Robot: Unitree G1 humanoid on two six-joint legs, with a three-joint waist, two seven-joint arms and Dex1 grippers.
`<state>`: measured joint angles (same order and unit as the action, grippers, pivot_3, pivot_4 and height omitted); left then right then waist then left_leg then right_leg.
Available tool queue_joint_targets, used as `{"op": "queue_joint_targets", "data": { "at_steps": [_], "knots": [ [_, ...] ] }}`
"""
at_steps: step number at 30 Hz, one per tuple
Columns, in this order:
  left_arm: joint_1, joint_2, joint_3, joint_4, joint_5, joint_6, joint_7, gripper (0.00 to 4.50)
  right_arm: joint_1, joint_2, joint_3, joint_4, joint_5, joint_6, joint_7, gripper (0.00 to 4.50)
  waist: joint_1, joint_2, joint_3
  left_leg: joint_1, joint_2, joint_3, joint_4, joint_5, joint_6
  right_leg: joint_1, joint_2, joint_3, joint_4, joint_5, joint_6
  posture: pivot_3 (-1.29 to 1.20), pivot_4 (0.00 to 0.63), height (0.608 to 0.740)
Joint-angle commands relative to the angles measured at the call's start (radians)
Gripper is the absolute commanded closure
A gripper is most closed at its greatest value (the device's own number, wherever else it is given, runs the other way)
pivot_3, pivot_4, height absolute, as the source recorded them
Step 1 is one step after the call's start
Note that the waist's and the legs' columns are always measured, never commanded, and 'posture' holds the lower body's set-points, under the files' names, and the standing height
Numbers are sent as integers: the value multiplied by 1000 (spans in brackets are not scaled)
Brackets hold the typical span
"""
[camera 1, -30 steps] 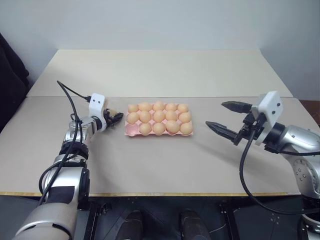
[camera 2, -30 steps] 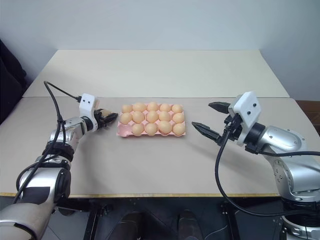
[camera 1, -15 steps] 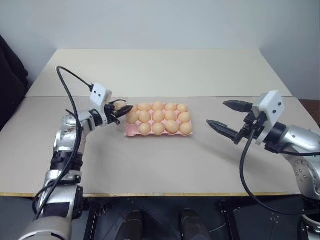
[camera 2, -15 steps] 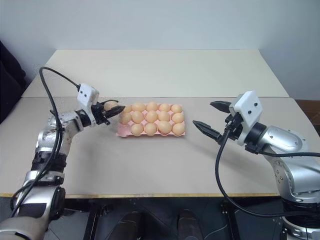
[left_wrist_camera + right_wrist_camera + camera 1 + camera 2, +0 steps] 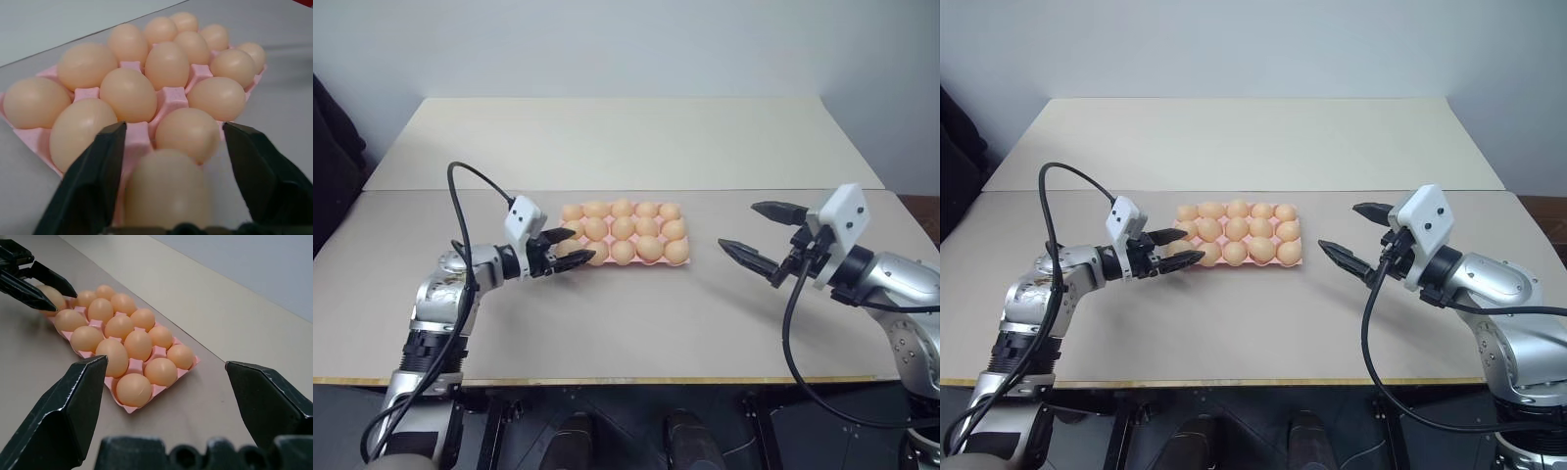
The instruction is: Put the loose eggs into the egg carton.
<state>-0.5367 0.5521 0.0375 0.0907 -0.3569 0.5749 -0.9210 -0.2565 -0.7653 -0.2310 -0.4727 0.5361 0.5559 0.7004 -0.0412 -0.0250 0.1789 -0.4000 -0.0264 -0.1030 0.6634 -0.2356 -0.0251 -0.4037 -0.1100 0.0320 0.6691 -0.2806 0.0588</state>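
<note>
Egg carton (image 5: 625, 238): pink moulded pulp tray, matte and ridged, flat on the beige table (image 5: 636, 313), near the middle; long side runs across the table, left to right.
Eggs in carton: smooth, oval, light orange-tan, seated in three rows, blunt domes up, a faint sheen on each shell.
Last egg (image 5: 168, 188): same tan oval, sitting between the left claw's fingers at the carton's near-left corner; whether it rests in the corner cup or touches the fingers, I can't tell.
Left claw (image 5: 570, 248): black tapered fingers spread wide on either side of that egg, not pinching, pointing toward the carton from its left end.
Right claw (image 5: 752, 234): black wedge-shaped fingers gaping wide, nothing between them, held above the table well to the carton's right, aimed at it.
Table: pale, smooth, matte top, with a seam running across behind the carton.
</note>
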Motion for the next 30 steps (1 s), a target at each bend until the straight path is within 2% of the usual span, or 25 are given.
{"op": "queue_joint_targets", "data": {
  "at_steps": [1, 6, 9, 12, 15, 18, 22, 30],
  "knots": [
    [-28, 36, 53, -69, -35, 5, 7, 19, -14, -1, -40, -27, 26, 0, -8, 0, -1, 0, 0, 0, 0, 0, 0, 0, 0, 0, 0, 0, 0, 0, 0, 0, 150, 740],
    [15, 123, 150, -143, -108, 12, -37, 19, -21, -5, -37, -13, 23, -7, -2, 0, -3, 0, 0, 0, 0, 0, 0, 0, 0, 0, 0, 0, 0, 0, 0, 0, 150, 740],
    [65, 205, 263, -186, -195, 67, -72, 19, -20, -10, -41, 6, 21, -13, 13, 0, -5, 0, 0, 0, 1, 0, -1, 0, 0, 0, 0, 0, -1, 0, 0, 0, 150, 740],
    [192, 298, 413, -251, -273, 97, -129, 19, -23, -15, -35, 31, 22, 4, 28, 0, -8, 0, 0, 1, 2, 0, -2, 0, 0, 0, 1, 0, -1, 0, 0, 0, 150, 740],
    [332, 340, 548, -314, -355, 144, -170, 19, -27, -16, -31, 60, 25, 14, 41, 0, -4, 1, 0, 1, 2, 0, -2, 0, 0, 0, 1, 1, -2, 0, 0, 0, 150, 740],
    [498, 329, 661, -397, -400, 164, -176, 19, -27, -10, -30, 109, 21, 0, 68, 0, 0, 1, 0, 2, 2, 1, -2, 0, 0, 1, 1, 1, -3, 0, 0, 0, 150, 740],
    [628, 290, 725, -490, -454, 179, -140, 19, -21, -17, -31, 133, 13, -10, 96, 0, 8, 1, 0, 2, 3, 1, -2, 0, 0, 2, 1, 1, -4, 0, 0, 0, 150, 740],
    [668, 283, 724, -543, -514, 189, -65, 19, 6, -23, -52, 101, 18, -1, 114, 0, 8, 1, 0, 2, 3, 1, -2, 0, 0, 2, 1, 1, -4, 0, -1, 0, 150, 740]
  ]
}}
